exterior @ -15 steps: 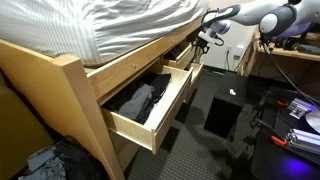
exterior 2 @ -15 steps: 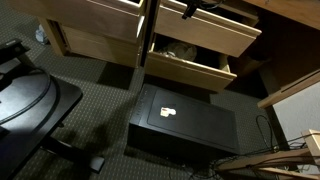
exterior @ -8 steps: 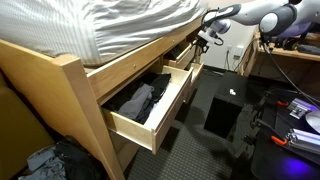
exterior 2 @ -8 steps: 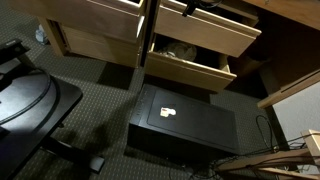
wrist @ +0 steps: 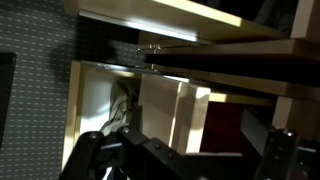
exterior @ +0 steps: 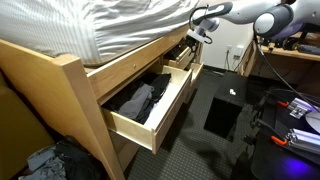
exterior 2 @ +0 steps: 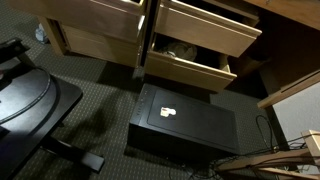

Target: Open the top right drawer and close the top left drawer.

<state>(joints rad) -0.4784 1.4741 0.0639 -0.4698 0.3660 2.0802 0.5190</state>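
Counted in an exterior view: three pulled-out drawers under one pine bed frame (exterior: 75,75), one robot arm (exterior: 250,12), one gripper (exterior: 199,31), one black box (exterior: 222,115) on the dark carpet. Found the top left drawer (exterior: 130,130) nearest the camera, drawn far out: wide, deep, light pine, thick plain front, dark grey and black clothes (exterior: 140,100) inside. Found the top right drawer (exterior: 184,62) just beyond it along the same side, partly out, smaller-looking, plain flat front, light pine inner sides. Located the gripper above that drawer's far end, close under the striped bedding (exterior: 110,25); cannot tell whether touching anything. Judged from the wrist view: fingers (wrist: 88,150) spread apart, nothing between them. Noted one black table base (exterior 2: 30,105) near the black box
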